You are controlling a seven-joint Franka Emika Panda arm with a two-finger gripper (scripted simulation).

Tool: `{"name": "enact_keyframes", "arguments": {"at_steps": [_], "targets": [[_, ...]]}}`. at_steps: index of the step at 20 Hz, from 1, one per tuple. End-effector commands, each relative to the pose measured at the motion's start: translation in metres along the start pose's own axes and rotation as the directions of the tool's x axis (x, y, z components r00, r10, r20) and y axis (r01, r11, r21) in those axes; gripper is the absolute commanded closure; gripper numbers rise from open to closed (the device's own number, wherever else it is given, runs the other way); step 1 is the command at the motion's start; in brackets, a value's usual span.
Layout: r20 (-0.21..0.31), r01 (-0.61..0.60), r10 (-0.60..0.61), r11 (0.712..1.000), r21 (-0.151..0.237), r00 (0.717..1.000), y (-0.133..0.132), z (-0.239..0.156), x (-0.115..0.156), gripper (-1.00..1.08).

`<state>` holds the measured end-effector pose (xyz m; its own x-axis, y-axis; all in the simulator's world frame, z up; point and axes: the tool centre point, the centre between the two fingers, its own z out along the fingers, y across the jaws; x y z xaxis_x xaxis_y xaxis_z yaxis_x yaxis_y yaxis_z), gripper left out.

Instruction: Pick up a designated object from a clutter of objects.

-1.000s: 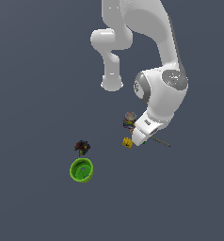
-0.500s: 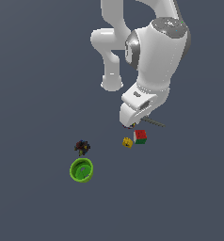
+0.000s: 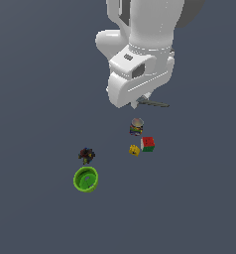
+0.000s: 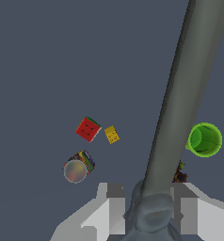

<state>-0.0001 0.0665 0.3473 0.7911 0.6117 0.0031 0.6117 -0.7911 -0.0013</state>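
In the wrist view we see the fingers (image 4: 189, 207) closed narrow on the scissors (image 4: 184, 94), one pale pad on each side of the grey handle end, which sits pinched between them. From that grip the long grey blades run straight out in front of the camera, crossing much of the picture. In the exterior view most of the length of the scissors' blades pokes out from under the white gripper (image 3: 135, 101), lying roughly level and pointing toward the exterior view's right; the fingertips show below the hand body there. The scissors are held up off the dark bench (image 3: 35, 74), well above the other items.

Moving outward, the little can (image 3: 136, 127) stands just below the gripper in the exterior view, upright, with its round top showing. Near it are the puzzle cube (image 3: 147, 144) and the yellow block (image 3: 134, 150), just beside each other; we cannot tell whether they touch. Farther toward the exterior view's left lies the dark spiky lump (image 3: 86, 155), and close by it the green bowl (image 3: 86, 179), open side up, its inside showing only green. The two groups are well apart.
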Motion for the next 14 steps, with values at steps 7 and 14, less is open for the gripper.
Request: {"name": "enact_keyframes", "arguments": {"at_steps": [7,14], "targets": [[0.002,0.0,0.0,1.0,0.0,1.0,0.017,-0.05,-0.016,1.08],[0.003,-0.001,0.001,1.0,-0.001,1.0,0.022,-0.061,-0.019,1.08]]}}
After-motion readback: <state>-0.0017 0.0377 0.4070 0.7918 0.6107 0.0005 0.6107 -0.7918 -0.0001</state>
